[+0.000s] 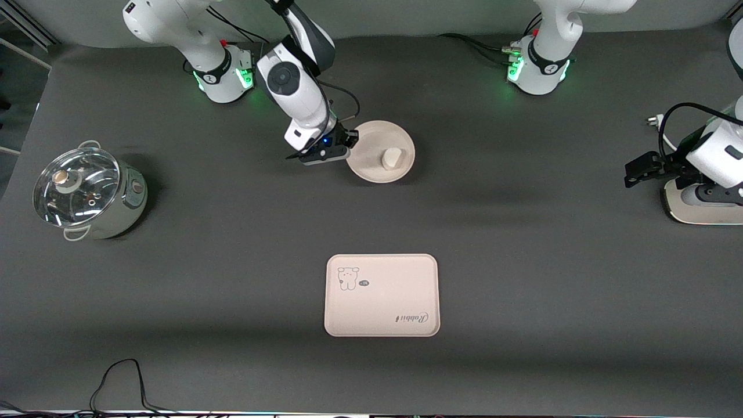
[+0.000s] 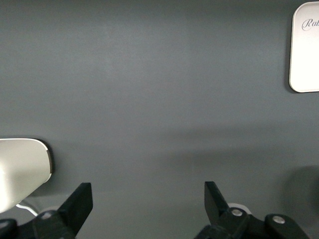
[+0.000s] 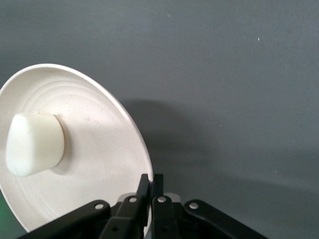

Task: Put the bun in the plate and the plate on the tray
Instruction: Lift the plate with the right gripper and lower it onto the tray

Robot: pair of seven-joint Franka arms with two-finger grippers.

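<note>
The round cream plate (image 1: 371,167) lies toward the robots' bases, farther from the front camera than the tray (image 1: 381,295). The white bun (image 1: 392,158) sits in the plate, flat side down. My right gripper (image 1: 350,145) is shut on the plate's rim at the edge facing the right arm's end; the right wrist view shows its fingertips (image 3: 145,183) pinching the rim of the plate (image 3: 99,164), with the bun (image 3: 35,144) inside. My left gripper (image 1: 630,174) waits open and holding nothing at the left arm's end; the left wrist view shows it (image 2: 148,199) over bare table, with a corner of the tray (image 2: 306,50) in sight.
A steel pot with a glass lid (image 1: 87,191) stands at the right arm's end. A white device base (image 1: 702,209) sits under the left arm, also visible in the left wrist view (image 2: 20,169). A black cable (image 1: 119,380) lies by the front edge.
</note>
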